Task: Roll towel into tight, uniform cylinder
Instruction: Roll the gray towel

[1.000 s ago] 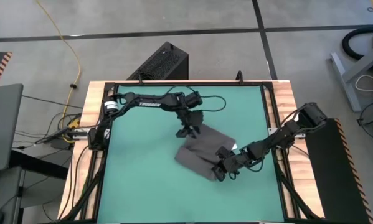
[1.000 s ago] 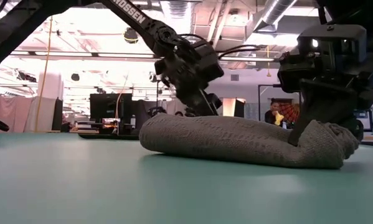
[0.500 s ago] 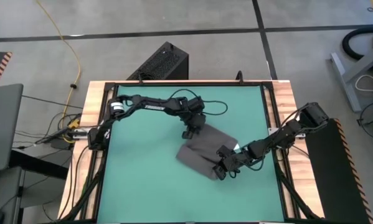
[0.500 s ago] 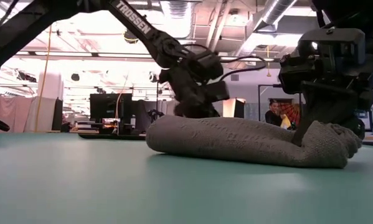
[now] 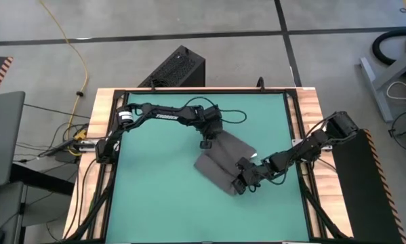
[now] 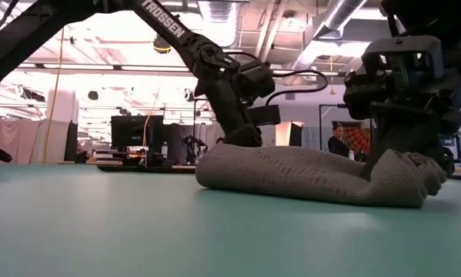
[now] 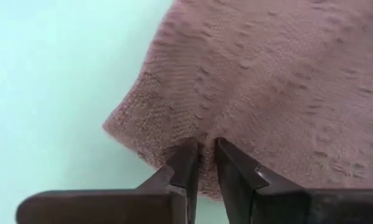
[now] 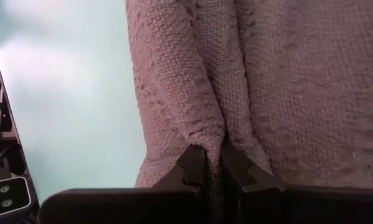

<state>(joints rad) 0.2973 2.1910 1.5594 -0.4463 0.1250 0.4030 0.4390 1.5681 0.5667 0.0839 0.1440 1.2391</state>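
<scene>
Soft, limp grey cloth — the towel (image 5: 224, 163) sags and bunches, so edges suit best: left gripper (image 7: 203, 163) pinches a corner, right gripper (image 8: 212, 165) clamps a fold.

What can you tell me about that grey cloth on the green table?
The towel is a dark grey, nubbly woven cloth, lying folded into a thick, loose bundle near the middle of the green table, not yet a neat cylinder. From table height it looks like a low, lumpy roll. The left gripper pinches an edge at its far end, and the right gripper is shut on a fold at the near end, where the cloth bunches up.
</scene>
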